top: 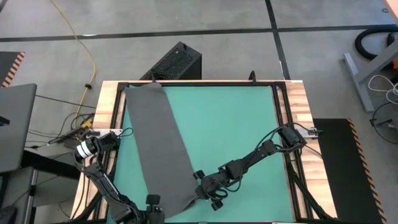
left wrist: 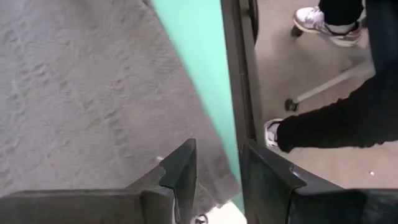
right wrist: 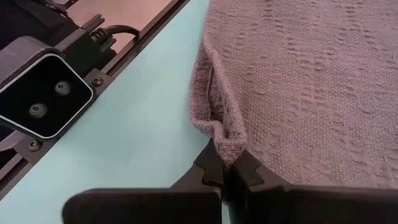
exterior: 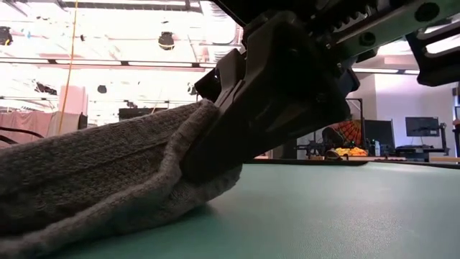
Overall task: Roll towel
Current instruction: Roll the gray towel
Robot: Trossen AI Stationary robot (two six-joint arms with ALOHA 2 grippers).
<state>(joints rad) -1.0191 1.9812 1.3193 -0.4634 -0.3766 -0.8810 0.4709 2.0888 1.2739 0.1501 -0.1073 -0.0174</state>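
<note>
High view: green mat [top: 230,124] fills the table frame. The towel [top: 158,143] lies flat as a long dark grey strip, running from about 11 o'clock down to 6 o'clock on the mat.

My right gripper [top: 204,193] is at the towel's near corner, about 6 o'clock, fingers clamped together on a pinched fold of the edge [right wrist: 225,148], hem lifted off the mat [exterior: 205,144].

My left gripper [left wrist: 217,180] hovers over the other near corner, around 7 o'clock, fingers apart, holding nothing.

Handling, my judgement: light, soft, limp knit, it will sag and bunch, not slip. Best taken at both near corners so the roll starts even
</note>
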